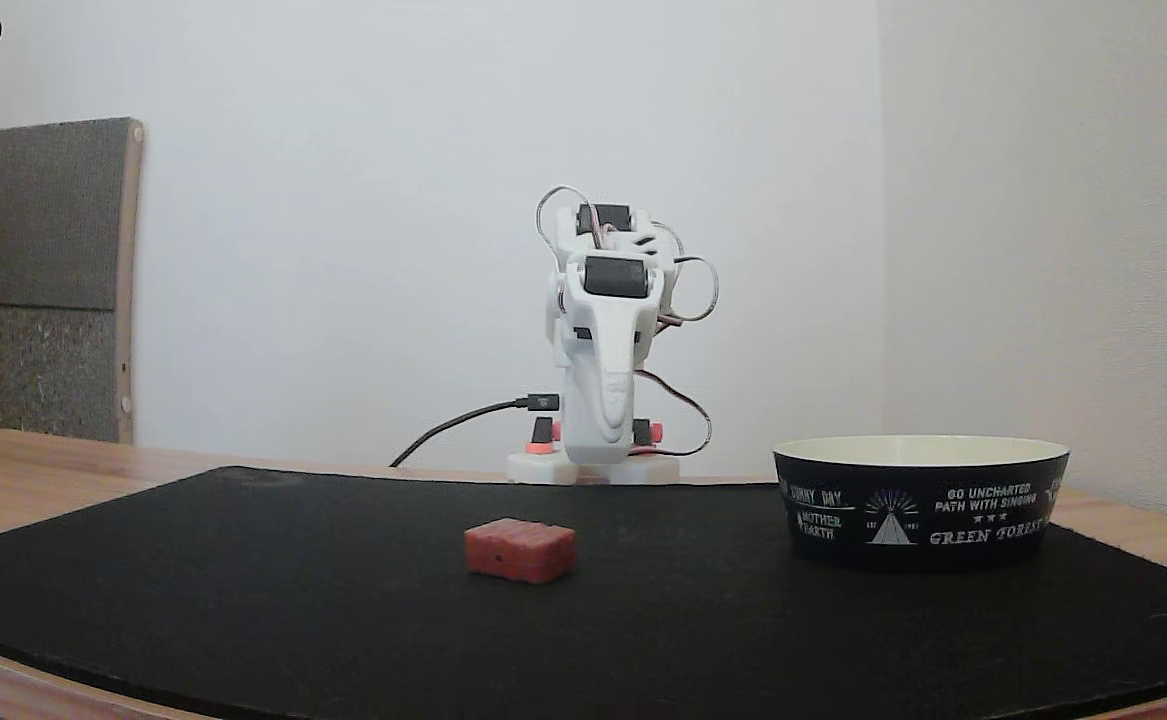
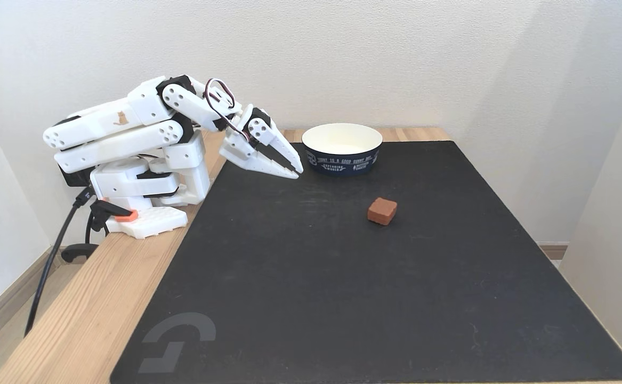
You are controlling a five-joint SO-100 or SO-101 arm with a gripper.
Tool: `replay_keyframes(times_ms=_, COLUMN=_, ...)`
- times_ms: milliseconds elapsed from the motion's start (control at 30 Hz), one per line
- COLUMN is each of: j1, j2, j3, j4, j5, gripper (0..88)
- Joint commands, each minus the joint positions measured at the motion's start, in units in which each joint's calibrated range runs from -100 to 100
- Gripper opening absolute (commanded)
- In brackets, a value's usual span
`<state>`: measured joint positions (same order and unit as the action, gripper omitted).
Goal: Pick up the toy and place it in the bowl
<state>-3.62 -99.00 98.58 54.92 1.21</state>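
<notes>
On the black mat, the small red-brown block toy [image 2: 382,210] lies untouched, apart from the black cream-lined bowl [image 2: 342,154]; the gripper [image 2: 296,172], fingers pressed together, holds nothing, so everything remains.

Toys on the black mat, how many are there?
1. The toy lies on the mat in both fixed views, apart from the bowl; none seem hidden.

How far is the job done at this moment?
Nothing is done yet. The toy lies on the black mat, apart from the bowl. The hand is shut and empty, with the arm folded near its base. Reaching, grasping and placing all remain.
</notes>
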Motion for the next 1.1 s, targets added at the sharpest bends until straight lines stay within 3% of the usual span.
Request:
replay_keyframes(times_ms=0, j1=0.57, j2=-0.58, j3=0.79, j4=-0.81, j5=0.36, gripper=3.8)
replay_keyframes(times_ms=167, j1=0.57, j2=-0.58, j3=0.79, j4=-0.81, j5=0.41, gripper=6.1)
replay_keyframes(times_ms=267, j1=0.57, j2=-0.58, j3=0.79, j4=-0.81, j5=0.41, gripper=24.7)
replay_keyframes(times_ms=367, j1=0.65, j2=-0.58, j3=0.79, j4=-0.81, j5=0.41, gripper=33.3)
replay_keyframes(times_ms=633, j1=3.24, j2=0.58, j3=-0.21, j4=-0.81, j5=-0.06, gripper=31.5)
replay_keyframes(times_ms=767, j1=6.00, j2=10.01, j3=-6.78, j4=-1.15, j5=-0.22, gripper=31.5)
replay_keyframes(times_ms=933, j1=6.17, j2=36.18, j3=-26.43, j4=-5.98, j5=-2.78, gripper=31.9)
replay_keyframes(times_ms=1067, j1=6.42, j2=64.69, j3=-51.49, j4=-3.44, j5=-2.83, gripper=31.6)
